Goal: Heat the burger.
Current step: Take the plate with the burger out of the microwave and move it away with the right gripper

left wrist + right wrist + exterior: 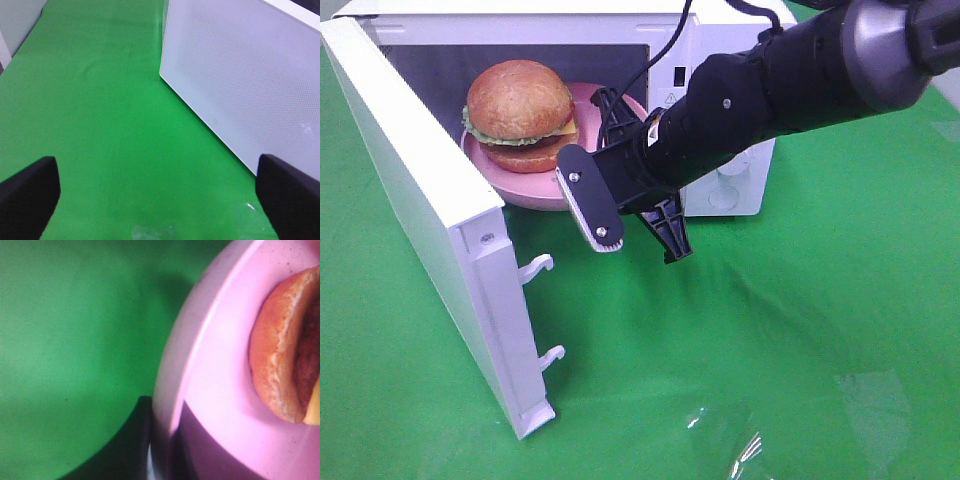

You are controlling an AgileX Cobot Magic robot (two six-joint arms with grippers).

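The burger (520, 115) sits on a pink plate (525, 185) in the microwave (720, 40) doorway. The right end effector (620, 190) is clamped on the plate's rim; the left end effector (155, 200) is spread wide beside the microwave.

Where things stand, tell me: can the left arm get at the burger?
Probably not directly. The open microwave door stands between that side and the burger, and the right gripper already holds the pink plate.

Burger (520, 115) on plate (535, 188) in microwave (725, 190) doorway.
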